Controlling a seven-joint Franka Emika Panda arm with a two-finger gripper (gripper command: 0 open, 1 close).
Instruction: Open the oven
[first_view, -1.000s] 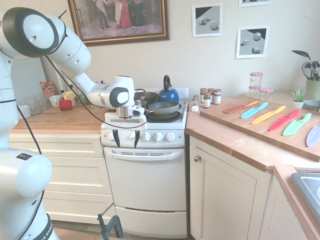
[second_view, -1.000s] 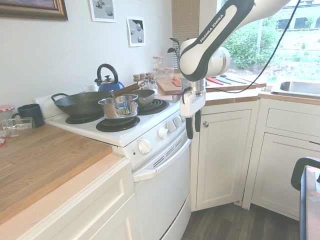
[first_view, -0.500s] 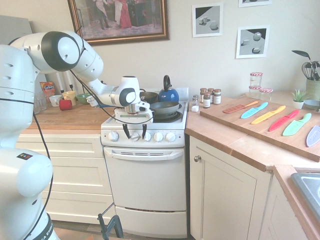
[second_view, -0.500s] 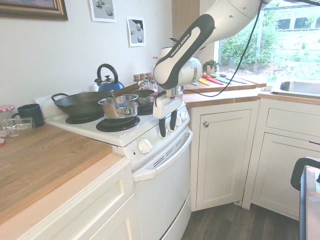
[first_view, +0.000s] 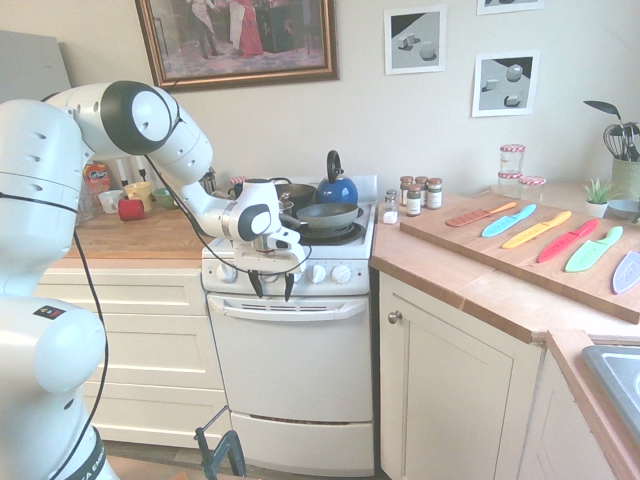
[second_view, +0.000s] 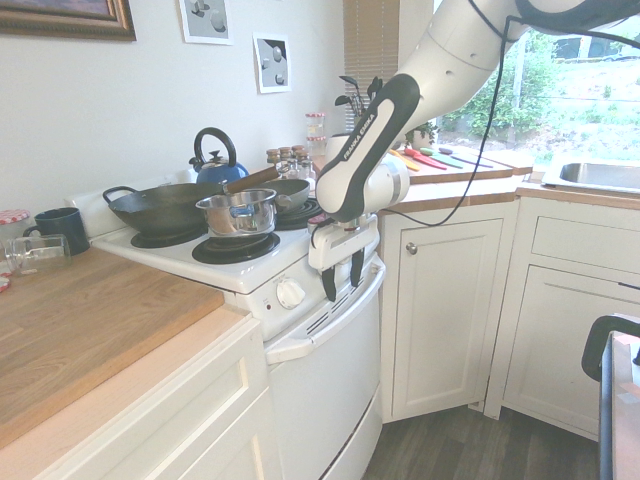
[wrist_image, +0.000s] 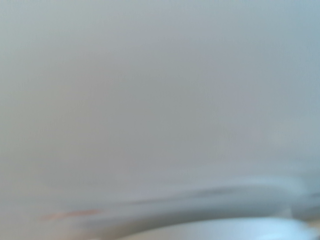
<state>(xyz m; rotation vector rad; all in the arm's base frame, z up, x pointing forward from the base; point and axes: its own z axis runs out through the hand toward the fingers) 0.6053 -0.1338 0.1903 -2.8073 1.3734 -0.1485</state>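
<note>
The gripper (first_view: 273, 287) hangs fingers-down in front of the stove's knob row, its two dark fingers spread apart with a gap between them, their tips near the top of the oven door (first_view: 295, 360). Compared with a second ago, it has come down and, in the first exterior view, moved slightly to the right; in that earlier frame its tips were at the height of the knobs (first_view: 316, 273), and now they reach the level of the bar handle (second_view: 322, 333). Whether a finger touches the handle, I cannot tell.

The arm (second_view: 372, 150) has swung too: in the second exterior view its wrist sits lower and further left than it did, leaving more of the cutting board with the coloured knives (second_view: 425, 158) in sight.

The oven (second_view: 325, 390) stands between the wooden counter (second_view: 110, 320) and the corner cabinet (second_view: 445, 310), its door closed, as before. On top, the wok (second_view: 165, 210), steel pot (second_view: 238, 213), frying pan (second_view: 291, 194) and blue kettle (second_view: 220, 171) have kept their places.

The wrist view is a grey blur, perhaps the white front of the stove seen very close, with a pale curved edge along the bottom.
</note>
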